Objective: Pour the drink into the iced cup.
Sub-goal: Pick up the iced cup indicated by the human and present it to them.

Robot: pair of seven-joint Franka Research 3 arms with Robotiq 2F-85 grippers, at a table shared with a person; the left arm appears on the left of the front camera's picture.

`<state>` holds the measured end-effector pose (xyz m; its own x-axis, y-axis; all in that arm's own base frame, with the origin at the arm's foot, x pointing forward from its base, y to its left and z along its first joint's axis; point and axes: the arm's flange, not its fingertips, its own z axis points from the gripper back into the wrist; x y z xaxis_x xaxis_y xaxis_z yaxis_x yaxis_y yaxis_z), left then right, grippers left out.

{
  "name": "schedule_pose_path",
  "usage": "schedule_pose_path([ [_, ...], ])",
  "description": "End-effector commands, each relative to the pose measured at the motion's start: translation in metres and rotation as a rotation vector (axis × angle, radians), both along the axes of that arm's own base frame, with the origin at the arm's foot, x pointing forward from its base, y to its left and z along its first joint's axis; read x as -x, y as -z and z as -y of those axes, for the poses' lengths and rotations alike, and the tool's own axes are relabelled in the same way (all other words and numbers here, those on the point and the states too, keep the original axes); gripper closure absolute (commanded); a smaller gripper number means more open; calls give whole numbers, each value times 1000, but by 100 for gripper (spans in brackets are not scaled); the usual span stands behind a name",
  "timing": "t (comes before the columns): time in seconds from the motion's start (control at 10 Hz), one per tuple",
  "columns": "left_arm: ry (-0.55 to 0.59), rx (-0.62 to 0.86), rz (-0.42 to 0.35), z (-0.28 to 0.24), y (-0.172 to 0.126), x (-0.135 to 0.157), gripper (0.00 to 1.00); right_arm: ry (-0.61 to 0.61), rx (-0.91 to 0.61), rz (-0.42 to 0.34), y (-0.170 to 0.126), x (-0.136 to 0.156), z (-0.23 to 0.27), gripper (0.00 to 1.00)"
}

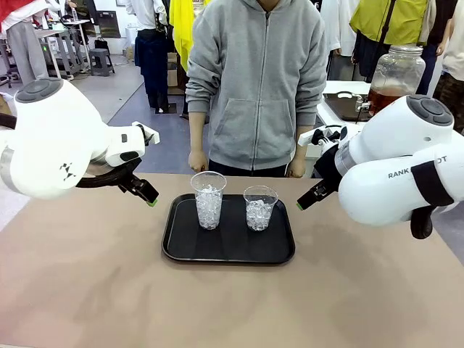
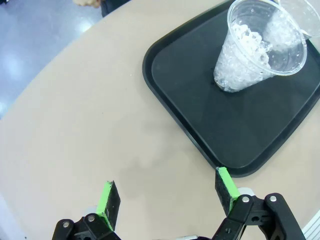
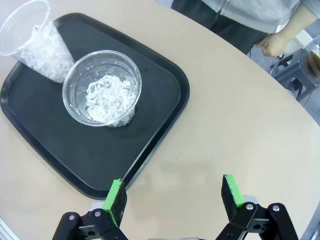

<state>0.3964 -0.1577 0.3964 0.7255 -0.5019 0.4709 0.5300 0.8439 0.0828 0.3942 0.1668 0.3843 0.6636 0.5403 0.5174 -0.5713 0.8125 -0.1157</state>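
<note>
Two clear plastic cups filled with ice stand on a black tray (image 1: pixel 181 246): a taller iced cup (image 1: pixel 209 200) on the left and a shorter iced cup (image 1: pixel 259 207) on the right. The amber drink sits low in a big glass dispenser jar (image 1: pixel 394 78) on a side table at the far right. My left gripper (image 1: pixel 148 196) hovers open left of the tray, with nothing between its fingers. My right gripper (image 1: pixel 304 201) hangs open just right of the tray. The left wrist view has the taller cup (image 2: pixel 257 47) ahead; the right wrist view has the shorter cup (image 3: pixel 102 90).
A person in a grey hoodie (image 1: pixel 257 80) stands at the far edge with both hands (image 1: pixel 197 160) resting near the table. A white side table (image 1: pixel 348 101) holds the jar and a dark tray. Bare tan tabletop (image 1: pixel 217 304) lies in front of the tray.
</note>
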Motion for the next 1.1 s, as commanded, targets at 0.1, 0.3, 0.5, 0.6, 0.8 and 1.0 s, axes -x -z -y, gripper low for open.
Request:
schedule_pose_path([
  [0.1, 13, 15, -2, -5, -37, 1, 0, 9, -71, -37, -33, -6, 12, 0],
  [0.3, 9, 50, 4, -8, -76, -5, 0, 19, -175, -77, -64, -11, 22, 0],
  [0.5, -69, 219, -69, -28, -103, -19, 0, 49, -313, -136, -95, -18, 40, 0],
  [0.6, -116, 332, -108, -43, -108, -23, 0, 64, -391, -166, -105, -20, 53, 0],
  [0.8, -186, 520, -187, -69, -108, -30, 0, 68, -559, -258, -112, -30, 78, 0],
  [1.0, -195, 639, -270, -85, -103, -35, 0, 52, -711, -362, -101, -40, 99, 0],
])
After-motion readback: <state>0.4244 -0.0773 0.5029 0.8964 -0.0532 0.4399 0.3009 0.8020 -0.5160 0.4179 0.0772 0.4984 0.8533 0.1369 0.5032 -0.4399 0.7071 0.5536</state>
